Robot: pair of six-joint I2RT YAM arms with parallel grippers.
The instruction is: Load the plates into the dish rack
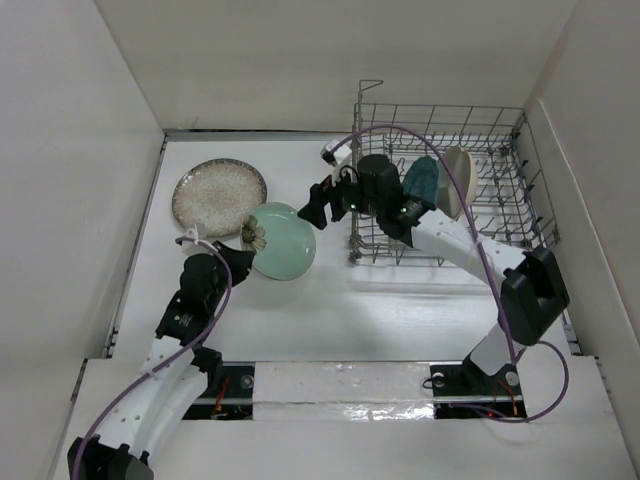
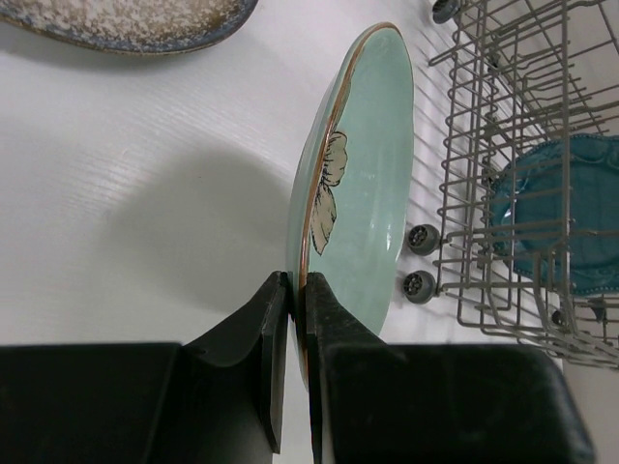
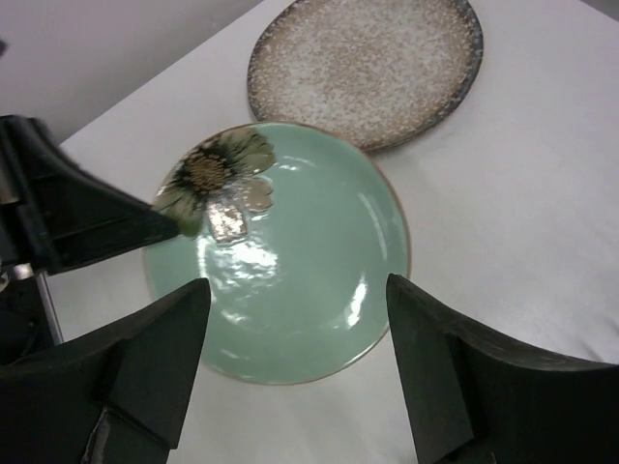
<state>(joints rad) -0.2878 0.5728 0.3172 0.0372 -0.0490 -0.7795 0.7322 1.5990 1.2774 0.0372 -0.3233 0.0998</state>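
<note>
Mint plate: I have the pale green flower plate (image 1: 283, 240) at centre left of the overhead frame, over the white table (image 1: 330, 320), just beside the dish rack (image 1: 480, 118) and outside it.
Left gripper: the left gripper (image 2: 298, 290) has its fingers pinched on that plate's rim.
Right gripper: the right gripper (image 1: 315, 207) hangs between plate and rack, fingers spread wide, gripping nothing.
In the way: my right arm crosses the rack's left side.
Neighbour: the speckled plate (image 1: 218, 192) lies flat, upper left.
Overhead only: the cream plate (image 1: 457, 180) stands in the rack beside the teal plate (image 1: 422, 180).
Left wrist only: the rack's small wheels (image 2: 423, 239).
Room: plain white walls.
</note>
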